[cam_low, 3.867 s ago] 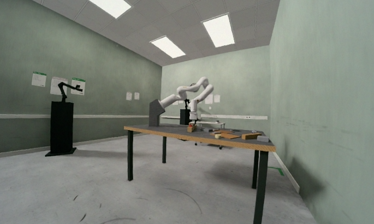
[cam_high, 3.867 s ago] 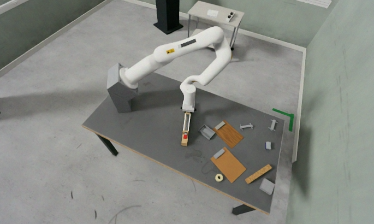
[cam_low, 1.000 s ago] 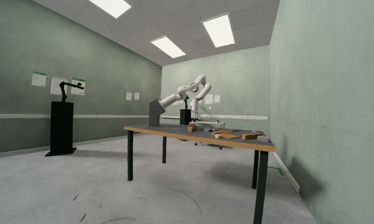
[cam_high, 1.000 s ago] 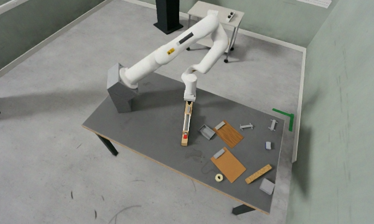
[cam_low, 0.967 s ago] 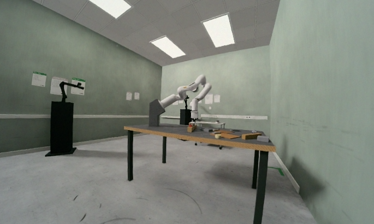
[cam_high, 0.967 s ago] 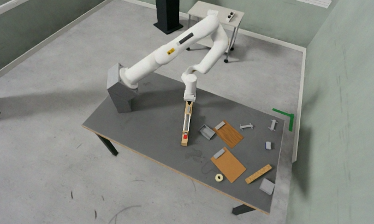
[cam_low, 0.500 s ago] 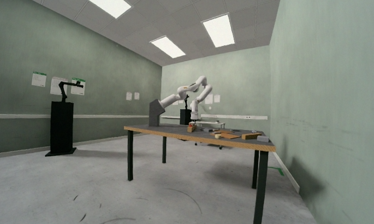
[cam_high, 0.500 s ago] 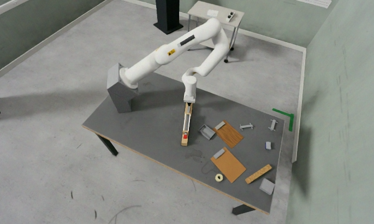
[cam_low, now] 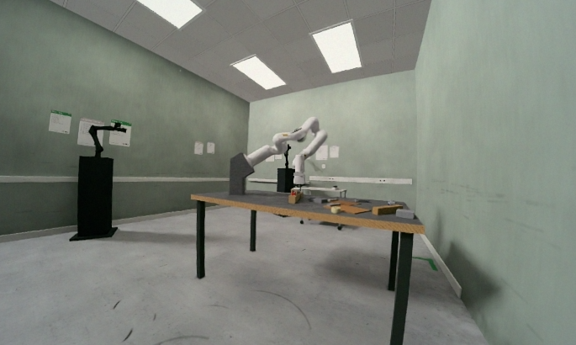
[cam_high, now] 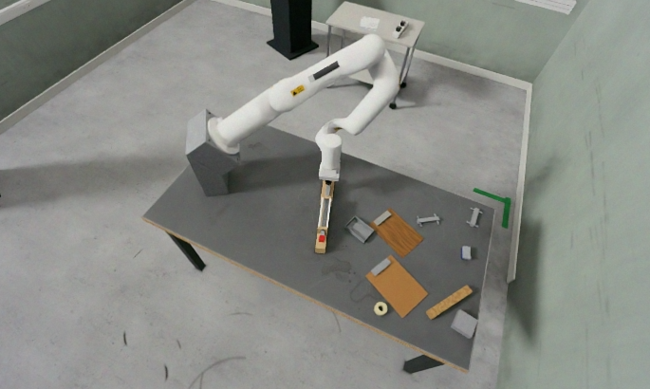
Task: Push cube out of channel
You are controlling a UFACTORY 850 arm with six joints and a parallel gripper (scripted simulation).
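A long narrow wooden channel (cam_high: 320,248) (cam_low: 294,198) lies on the grey table (cam_high: 250,227), running from the middle of the table towards its front edge. The small red cube (cam_high: 322,238) sits in the channel close to the near end. My gripper (cam_high: 326,184) (cam_low: 298,187) points straight down at the channel's far end, right over its opening. Its dark fingers are shut, and I see nothing between them. A pale strip shows along the channel's middle; I cannot tell what it is.
Right of the channel lie a grey open box (cam_high: 359,228), two wooden boards (cam_high: 399,233) (cam_high: 399,286), a tape ring (cam_high: 380,307), a wooden bar (cam_high: 449,302), a grey block (cam_high: 463,323) and small grey parts (cam_high: 428,219) (cam_high: 473,216). The arm's grey pedestal (cam_high: 210,154) stands at the table's back left.
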